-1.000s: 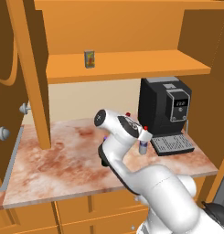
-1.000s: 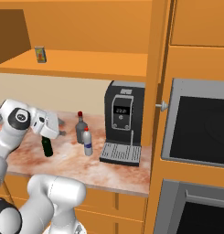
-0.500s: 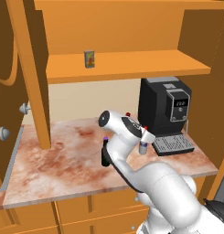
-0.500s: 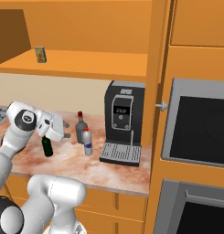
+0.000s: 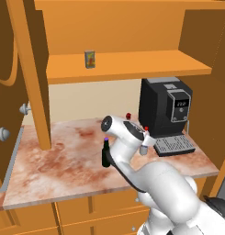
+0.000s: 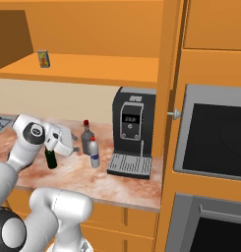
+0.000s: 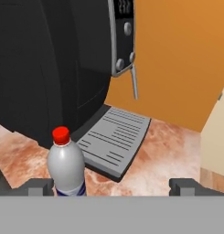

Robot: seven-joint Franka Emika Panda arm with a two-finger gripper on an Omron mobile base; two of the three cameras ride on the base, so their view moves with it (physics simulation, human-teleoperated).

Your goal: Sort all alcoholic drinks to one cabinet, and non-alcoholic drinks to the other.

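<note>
Drinks of the task stand in two places: three bottles on the counter [image 5: 54,174] and one carton on the cabinet shelf [image 5: 132,66] above it.

Largest in the scene is the open wooden cabinet, its door [image 5: 8,92] swung out at the left of the left base view. Its shelf carries the small yellow-green juice carton [image 5: 89,59], upright and alone toward the left. To the right of the cabinet, the right base view has a built-in oven [image 6: 215,142].

The marbled counter bears a black coffee machine [image 6: 133,125] with a grey drip tray [image 6: 129,165] at its foot. Left of the machine the squat grey bottle with red cap [image 6: 86,139] stands near the back wall. The white plastic bottle [image 6: 94,153] with blue label and red cap stands just in front of it and slightly to its right, upright. The slim dark beer bottle [image 5: 105,153], purple-capped, stands further left, partly hidden by the white arm in the right base view.

The hand [image 6: 68,143] hangs between the beer bottle and the other two bottles, fingers spread wide and grasping nothing. In the hand view the white plastic bottle rises just beside the left fingertip [image 7: 38,186], with the drip tray and machine behind it.
</note>
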